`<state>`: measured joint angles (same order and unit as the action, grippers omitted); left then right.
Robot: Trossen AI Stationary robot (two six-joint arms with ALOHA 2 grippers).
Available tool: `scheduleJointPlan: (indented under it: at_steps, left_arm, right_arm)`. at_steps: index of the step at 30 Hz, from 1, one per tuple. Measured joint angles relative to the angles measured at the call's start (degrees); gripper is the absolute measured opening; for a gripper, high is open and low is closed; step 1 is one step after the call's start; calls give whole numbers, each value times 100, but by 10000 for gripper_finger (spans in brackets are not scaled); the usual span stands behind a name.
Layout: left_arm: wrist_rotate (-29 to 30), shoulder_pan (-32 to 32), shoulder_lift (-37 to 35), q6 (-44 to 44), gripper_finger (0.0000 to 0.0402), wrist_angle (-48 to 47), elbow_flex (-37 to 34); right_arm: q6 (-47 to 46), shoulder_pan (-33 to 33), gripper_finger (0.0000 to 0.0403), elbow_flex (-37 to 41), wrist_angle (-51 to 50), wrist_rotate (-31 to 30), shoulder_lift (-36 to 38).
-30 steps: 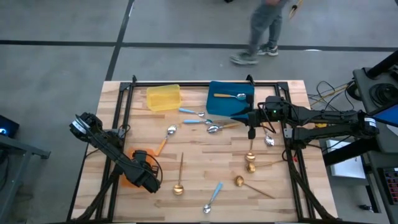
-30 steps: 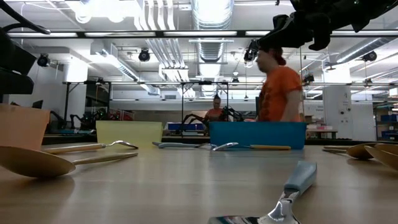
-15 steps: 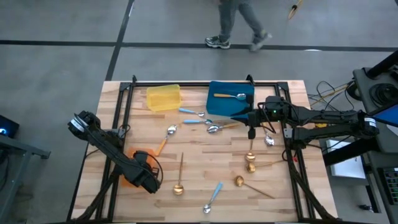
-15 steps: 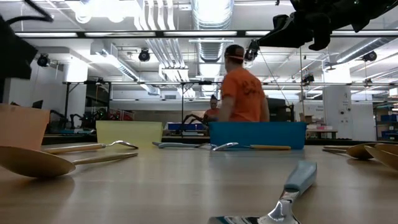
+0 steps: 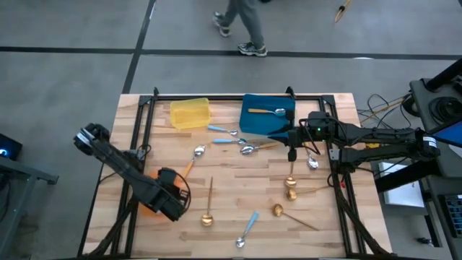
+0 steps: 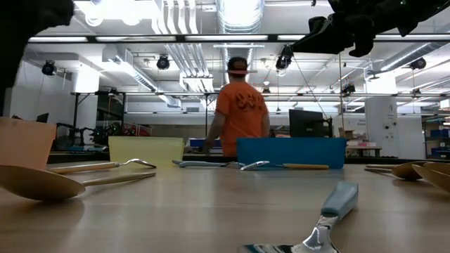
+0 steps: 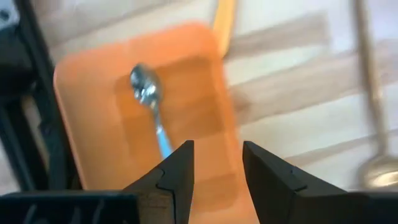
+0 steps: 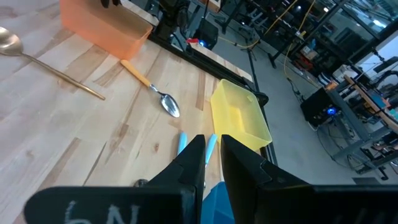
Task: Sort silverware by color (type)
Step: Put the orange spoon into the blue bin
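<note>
Left gripper empty over the orange tray; spoons spread across the table.

At the table's left edge, near its front corner, the left gripper hangs above the orange tray with fingers apart and nothing between them; one blue-handled spoon lies inside that tray. The yellow tray sits at the back edge, left of the blue tray, which holds a spoon. More blue- and orange-handled spoons lie mid-table, with gold spoons toward the front and right. The right gripper hovers just beside the blue tray's front right corner, fingers nearly together, holding nothing.
</note>
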<state>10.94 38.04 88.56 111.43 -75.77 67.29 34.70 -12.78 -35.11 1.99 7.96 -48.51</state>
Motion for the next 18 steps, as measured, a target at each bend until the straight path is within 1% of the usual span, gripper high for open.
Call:
scheduleJointPlan:
  at_steps: [4, 8, 11, 18]
  left_arm:
    - [393, -244, -105, -342, 107, 9, 106]
    - [652, -587, -112, -912, 98, 65, 261]
    - [675, -892, -91, -1444, 92, 179, 366]
    - [666, -1571, -86, -2682, 84, 892, 288]
  right_arm:
    - [0, -1, 43, 0, 1, 1, -2]
    - [0, -2, 43, 0, 2, 0, -2]
    - [0, -1, 43, 0, 1, -1, -2]
    - [0, 0, 43, 0, -2, 0, -1]
